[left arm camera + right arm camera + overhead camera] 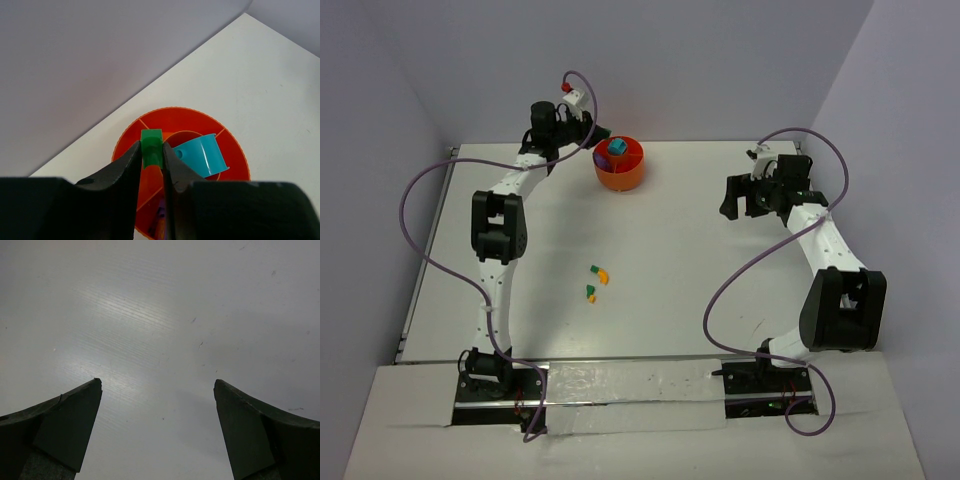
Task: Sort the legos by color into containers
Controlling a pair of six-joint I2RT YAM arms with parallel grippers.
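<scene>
Your left fingers (131,165) stand narrow, pinching a green brick (151,136) between their tips. The brick is upright, and its top pokes out above them. The left gripper (151,146) hangs over the orange tub (235,150), and the brick sits above a compartment just beside the central ring (186,134). A teal brick (202,155) lies in the tub, right next to your held piece, and a bit of purple (161,212) shows lower down between the fingers.

Your right fingers (75,415) are spread wide and touch nothing. The right gripper (157,385) faces bare table (670,260), well apart from the tub.

From above, the tub stands at the far side of the table. An orange-yellow brick (603,274) and a green-and-orange bit (590,292) lie loose together near the middle.
</scene>
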